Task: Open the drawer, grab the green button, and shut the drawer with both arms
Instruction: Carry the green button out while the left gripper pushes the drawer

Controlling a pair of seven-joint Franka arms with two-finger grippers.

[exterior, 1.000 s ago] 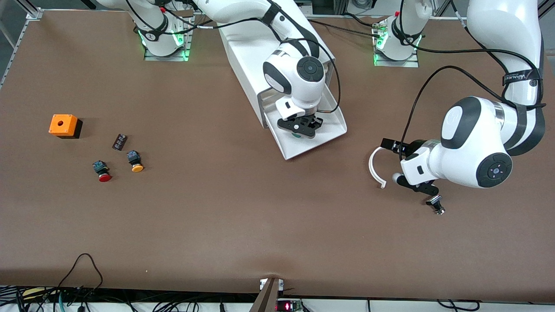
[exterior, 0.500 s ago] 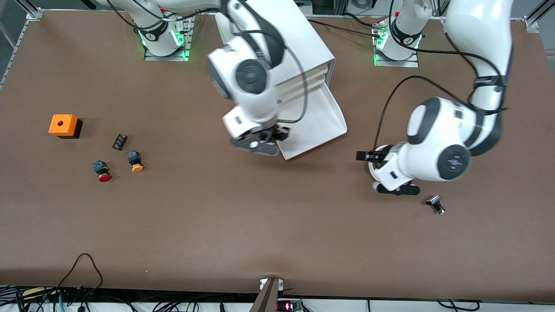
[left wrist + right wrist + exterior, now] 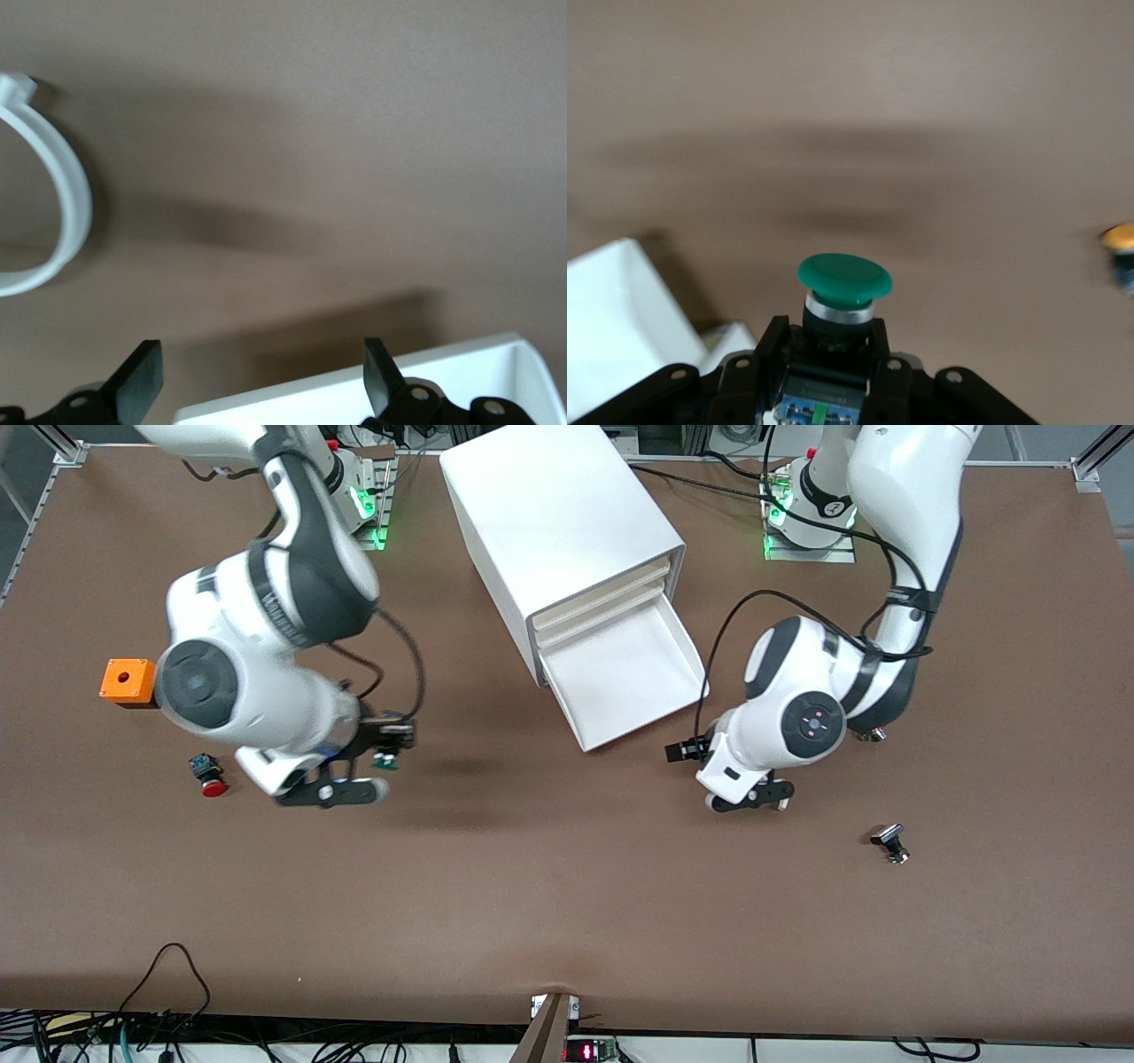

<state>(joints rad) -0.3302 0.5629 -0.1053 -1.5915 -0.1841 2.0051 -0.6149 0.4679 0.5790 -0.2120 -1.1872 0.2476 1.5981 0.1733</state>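
The drawer (image 3: pixel 620 682), lowest in the white cabinet (image 3: pixel 567 522), stands pulled out and shows nothing inside. My right gripper (image 3: pixel 385 748) is shut on the green-capped button (image 3: pixel 383 760) and holds it above the table, toward the right arm's end, near the red button (image 3: pixel 211 778). In the right wrist view the button (image 3: pixel 844 279) sits between the fingers (image 3: pixel 769 350) of the right gripper (image 3: pixel 824 341), cap outward. My left gripper (image 3: pixel 687 753) is open and empty over the table beside the drawer's front corner. In the left wrist view the left gripper (image 3: pixel 261 381) frames the drawer's rim (image 3: pixel 372 394).
An orange box (image 3: pixel 124 680) sits by the right arm. A white ring (image 3: pixel 62 204) lies beside the left gripper. A small black part (image 3: pixel 890 843) lies toward the left arm's end. A yellow-orange button (image 3: pixel 1121 239) shows in the right wrist view.
My right gripper lifted the green button out of the drawer and carried it toward the right arm's end. My left gripper moved over the white ring toward the drawer's front.
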